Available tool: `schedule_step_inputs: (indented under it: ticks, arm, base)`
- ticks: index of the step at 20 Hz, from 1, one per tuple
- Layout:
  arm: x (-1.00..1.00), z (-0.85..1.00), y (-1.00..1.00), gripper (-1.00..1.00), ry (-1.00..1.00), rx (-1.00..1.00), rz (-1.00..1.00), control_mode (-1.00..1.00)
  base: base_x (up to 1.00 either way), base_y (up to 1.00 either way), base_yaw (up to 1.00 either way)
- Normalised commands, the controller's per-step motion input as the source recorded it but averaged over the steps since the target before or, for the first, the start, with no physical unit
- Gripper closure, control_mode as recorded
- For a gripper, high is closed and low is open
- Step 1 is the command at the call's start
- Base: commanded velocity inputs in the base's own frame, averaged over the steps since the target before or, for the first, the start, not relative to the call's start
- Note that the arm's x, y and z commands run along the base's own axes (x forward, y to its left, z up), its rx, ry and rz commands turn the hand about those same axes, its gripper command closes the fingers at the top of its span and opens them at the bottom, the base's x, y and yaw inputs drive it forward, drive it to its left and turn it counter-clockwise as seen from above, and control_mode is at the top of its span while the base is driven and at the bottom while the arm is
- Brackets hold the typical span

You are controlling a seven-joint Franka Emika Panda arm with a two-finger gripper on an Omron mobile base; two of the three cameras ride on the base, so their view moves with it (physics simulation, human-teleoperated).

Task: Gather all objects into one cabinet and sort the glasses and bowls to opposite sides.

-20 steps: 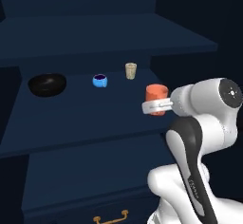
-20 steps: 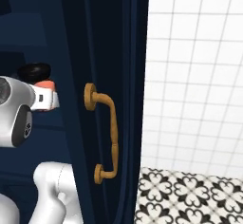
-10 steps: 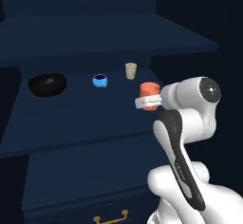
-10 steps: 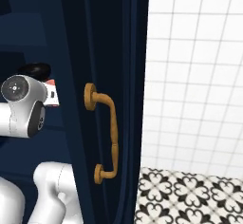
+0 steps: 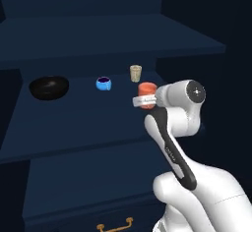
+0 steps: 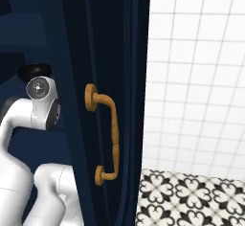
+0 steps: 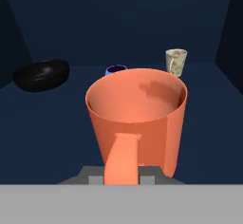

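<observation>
The fingers (image 5: 143, 100) are clamped on the orange-red cup (image 5: 146, 89), held upright above the right part of the cabinet shelf (image 5: 74, 123), likely to join the cups. The beige cup (image 5: 136, 72) and blue cup (image 5: 103, 83) stand just beyond (near enough to bump); the black bowl (image 5: 48, 87) sits far left.

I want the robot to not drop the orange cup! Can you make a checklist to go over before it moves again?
1. Orange cup in the gripper and upright: ok.
2. How firm the hold is: cannot tell.
3. Cup is over the shelf: ok.
4. Bare shelf near the beige cup and blue cup: ok.
5. Black bowl far off on the other side: ok.
</observation>
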Motion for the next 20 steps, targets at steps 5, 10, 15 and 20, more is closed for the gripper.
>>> schedule_step_inputs:
  ticks: [5, 10, 15, 20]
  arm:
    - [0.89, -0.2, 0.0, 1.0, 0.0, 0.0, 0.0, -1.0]
    - [0.87, -0.24, 0.0, 1.0, 0.0, 0.0, -0.01, -1.0]
    - [0.78, -0.17, 0.01, 1.0, 0.0, 0.0, -0.01, -1.0]
    - [0.76, -0.08, 0.05, 1.0, 0.0, 0.0, 0.0, -1.0]
  base:
    - [0.0, 0.0, 0.0]
    - [0.0, 0.0, 0.0]
    - [0.0, 0.0, 0.0]
    - [0.0, 0.0, 0.0]
